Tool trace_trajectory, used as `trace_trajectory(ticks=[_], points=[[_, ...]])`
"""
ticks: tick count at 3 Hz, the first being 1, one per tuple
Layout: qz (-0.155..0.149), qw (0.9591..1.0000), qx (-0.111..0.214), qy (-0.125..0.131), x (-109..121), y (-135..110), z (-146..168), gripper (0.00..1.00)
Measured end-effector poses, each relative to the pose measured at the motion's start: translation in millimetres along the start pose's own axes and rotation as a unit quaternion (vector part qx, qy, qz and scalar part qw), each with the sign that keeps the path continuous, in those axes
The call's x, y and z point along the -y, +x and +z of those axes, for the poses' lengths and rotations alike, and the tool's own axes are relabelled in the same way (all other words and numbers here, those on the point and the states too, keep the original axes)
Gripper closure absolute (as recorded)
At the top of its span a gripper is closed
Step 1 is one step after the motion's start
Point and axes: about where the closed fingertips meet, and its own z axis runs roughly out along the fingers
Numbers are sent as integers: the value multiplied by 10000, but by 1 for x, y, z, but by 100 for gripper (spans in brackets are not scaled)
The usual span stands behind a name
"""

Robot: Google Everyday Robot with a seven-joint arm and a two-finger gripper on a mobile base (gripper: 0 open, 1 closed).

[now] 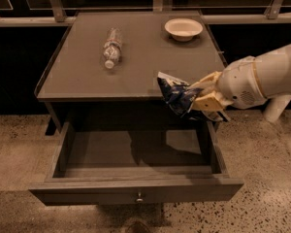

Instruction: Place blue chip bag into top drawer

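Counted: one blue chip bag (177, 95); one water bottle (111, 50); one bowl (183, 29); one top drawer (136, 191); one gripper (200, 99), holding the bag at the front right corner of the worktop (136, 76).

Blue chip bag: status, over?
Gripper shut on blue chip bag, at tabletop front edge. Top drawer open below. Water bottle, bowl farther back, out of the way.

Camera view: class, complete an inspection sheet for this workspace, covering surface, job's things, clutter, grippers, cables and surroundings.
Surface: table, dark flat top.
Job's things: bag held in the air at the table's front right edge, above the drawer; drawer pulled open.
Clutter: bottle lying on its side, left of centre; bowl upright at the back right.
Grippers: gripper by the table's front right corner, shut on the bag.
Cables: nothing seen.
Surroundings: speckled floor; rail behind the table.
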Motion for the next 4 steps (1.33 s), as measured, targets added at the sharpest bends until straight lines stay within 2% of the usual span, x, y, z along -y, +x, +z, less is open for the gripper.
trace_trajectory(ticks=[1, 2, 3, 4], points=[[-17, 10000, -3, -2, 0, -1, 1, 100], [528, 9985, 64, -114, -12, 34, 9, 100], [1528, 9872, 154, -428, -37, 96, 32, 100], [2056, 9760, 50, -719, -49, 147, 60, 100]])
